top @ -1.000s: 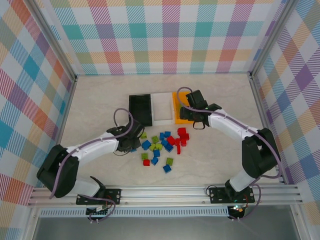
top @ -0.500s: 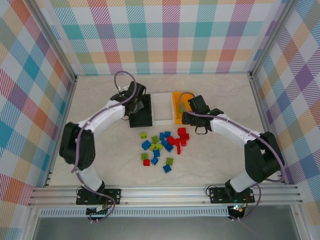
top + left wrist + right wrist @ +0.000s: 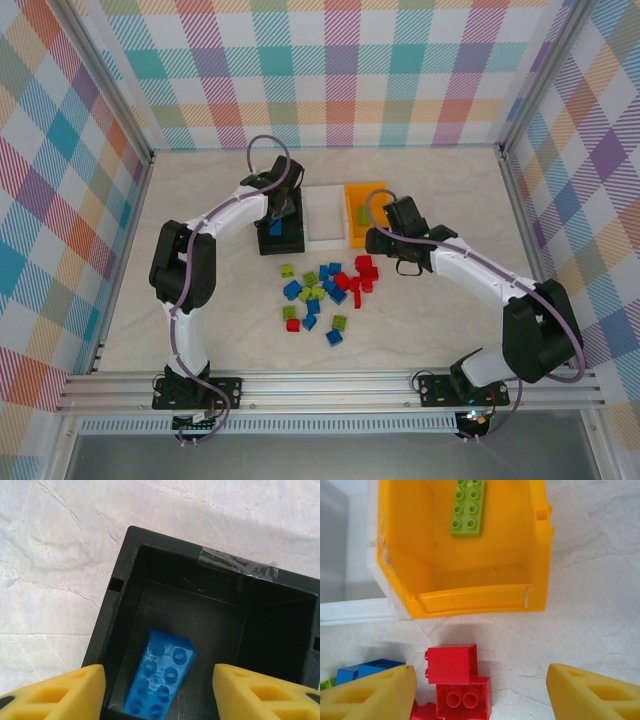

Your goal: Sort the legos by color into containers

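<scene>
My left gripper (image 3: 279,214) (image 3: 160,700) hangs open over the black container (image 3: 283,240) (image 3: 107,625). A blue lego (image 3: 275,228) (image 3: 162,680) lies loose on that bin's floor between the spread fingers. My right gripper (image 3: 376,250) (image 3: 482,700) is open just in front of the orange container (image 3: 350,225) (image 3: 470,597), which holds a lime green lego (image 3: 362,215) (image 3: 467,507). Two red legos (image 3: 452,662) lie on the table between its fingers. The white container (image 3: 322,215) stands between the other two. The loose pile of legos (image 3: 325,290) lies in front of the bins.
The three bins stand side by side at mid table. Aluminium rails and checked walls (image 3: 330,70) close the table in on three sides. A blue brick (image 3: 370,670) lies beside my right gripper's left finger (image 3: 370,695).
My left arm swung from the pile up to the black bin and opened, leaving the blue brick inside. My right gripper drew back from the orange bin toward the red bricks and spread wider.
</scene>
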